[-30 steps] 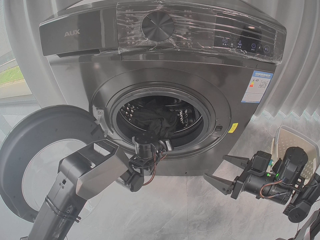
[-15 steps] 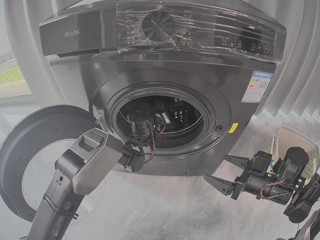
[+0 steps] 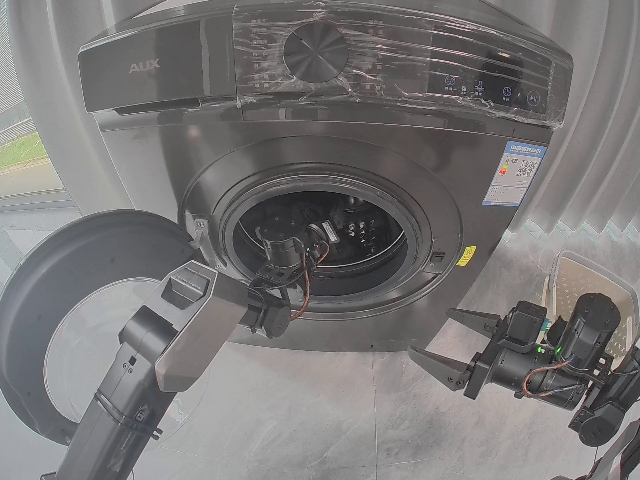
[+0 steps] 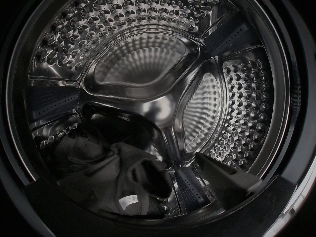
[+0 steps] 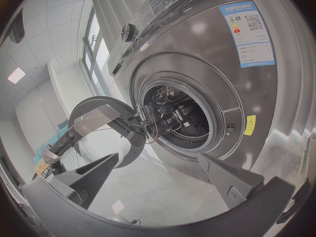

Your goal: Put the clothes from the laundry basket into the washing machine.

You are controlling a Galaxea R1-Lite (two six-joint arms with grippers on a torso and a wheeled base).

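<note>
Glossy floor [image 3: 333, 421] — left gripper [image 3: 320, 225] and right gripper [image 3: 430, 333] splayed; crumpled dark clothes [image 4: 121, 175] in dimpled drum [image 4: 141, 60].

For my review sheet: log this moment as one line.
left gripper open inside drum | dark garment lying in drum | right gripper open, near laundry basket | door open

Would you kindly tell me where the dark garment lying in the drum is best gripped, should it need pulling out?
I would grip the bunched ridge of the dark garment near its white tag, coming in through the drum opening from above: that fold stands proud, while the edges lie flat on the metal.
</note>
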